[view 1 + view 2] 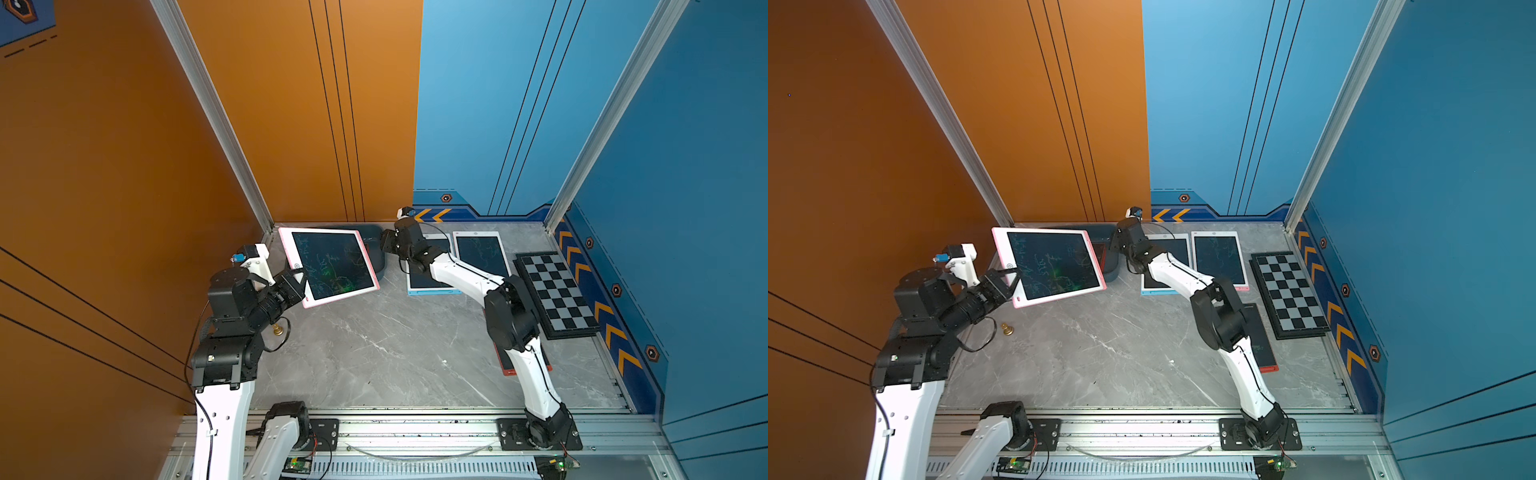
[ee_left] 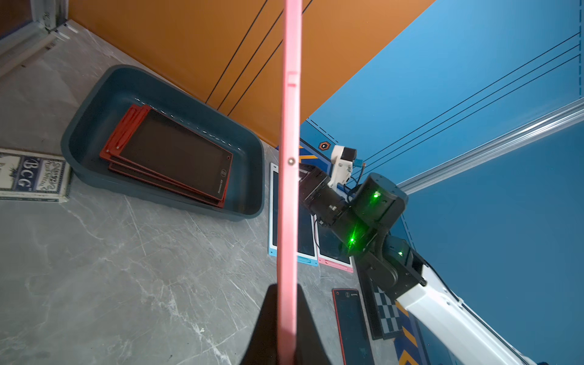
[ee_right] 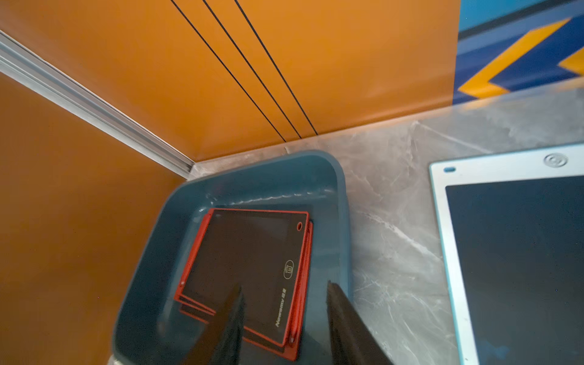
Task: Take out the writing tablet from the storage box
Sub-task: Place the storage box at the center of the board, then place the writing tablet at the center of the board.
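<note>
A pink-framed writing tablet [image 1: 332,266] [image 1: 1050,266] hangs tilted above the table, in front of the dark teal storage box [image 1: 376,232] [image 1: 1109,249]. My left gripper [image 1: 300,277] [image 1: 1012,276] is shut on the tablet's near-left edge. In the left wrist view that gripper [image 2: 286,292] pinches the tablet's thin pink edge [image 2: 289,158]. Inside the storage box [image 2: 79,126] [image 3: 343,202] lie stacked red-framed tablets [image 2: 173,158] [image 3: 246,252]. My right gripper [image 1: 384,242] [image 1: 1115,240] [image 3: 284,286] hovers open over the box's right end, holding nothing.
Right of the box lie a blue-framed tablet [image 1: 1177,249] and a white one with a pink edge [image 1: 482,253]. A chequered board [image 1: 555,291] sits far right, with a red-edged tablet [image 1: 1262,345] under the right arm. Near the left arm are a brass piece [image 1: 277,330] and a card pack [image 2: 31,175].
</note>
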Robot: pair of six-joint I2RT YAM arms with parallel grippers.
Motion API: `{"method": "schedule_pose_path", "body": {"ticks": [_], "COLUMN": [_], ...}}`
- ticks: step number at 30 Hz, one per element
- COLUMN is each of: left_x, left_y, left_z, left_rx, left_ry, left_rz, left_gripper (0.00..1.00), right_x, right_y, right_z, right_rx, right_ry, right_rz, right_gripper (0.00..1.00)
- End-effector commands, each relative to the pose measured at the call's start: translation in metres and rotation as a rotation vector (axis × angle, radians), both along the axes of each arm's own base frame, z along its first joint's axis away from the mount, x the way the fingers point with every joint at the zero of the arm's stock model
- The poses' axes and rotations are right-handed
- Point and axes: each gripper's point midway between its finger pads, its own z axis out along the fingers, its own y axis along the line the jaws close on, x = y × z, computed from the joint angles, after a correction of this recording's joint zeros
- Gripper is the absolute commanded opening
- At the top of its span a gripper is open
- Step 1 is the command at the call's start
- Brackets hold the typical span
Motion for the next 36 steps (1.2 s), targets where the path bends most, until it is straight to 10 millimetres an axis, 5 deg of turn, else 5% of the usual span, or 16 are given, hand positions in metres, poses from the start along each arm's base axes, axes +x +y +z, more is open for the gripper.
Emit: {"method": "schedule_pose_path", "body": {"ticks": [1,7,12,20,27,36], "left_x": [-0.004,-0.004,-0.004,-0.004,-0.006,-0.003], "left_y": [-0.018,-0.059,-0.113,-0.175,-0.188,-0.195], "left_z": [0.014,-0.018,-0.058,-0.094,-0.086,-0.111], "left_rx": [-0.073,-0.178,-0.196,-0.234,-0.136,-0.183], "left_ry": [-0.049,0.037,0.101,0.119,0.16,0.23], "left_rz": [-0.094,-0.249,-0.364,-0.471,-0.584,-0.563], "left_gripper": [0.0,0.0,0.0,0.0,0.0,0.0], "right_x": [-0.02,-0.051,-0.085,-0.137,-0.176,-0.219], "right_y": [-0.018,-0.074,-0.128,-0.194,-0.21,-0.281], "right_z": [0.061,0.084,0.098,0.098,0.062,0.012], "right_rx": [0.02,-0.04,-0.119,-0.17,-0.288,-0.225], "right_ry": [-0.103,-0.126,-0.141,-0.13,-0.075,0.066], "right_rz": [0.022,-0.032,-0.11,-0.194,-0.024,-0.162], "right_gripper": [0.46,0.51,0.61,0.72,0.78,0.8]}}
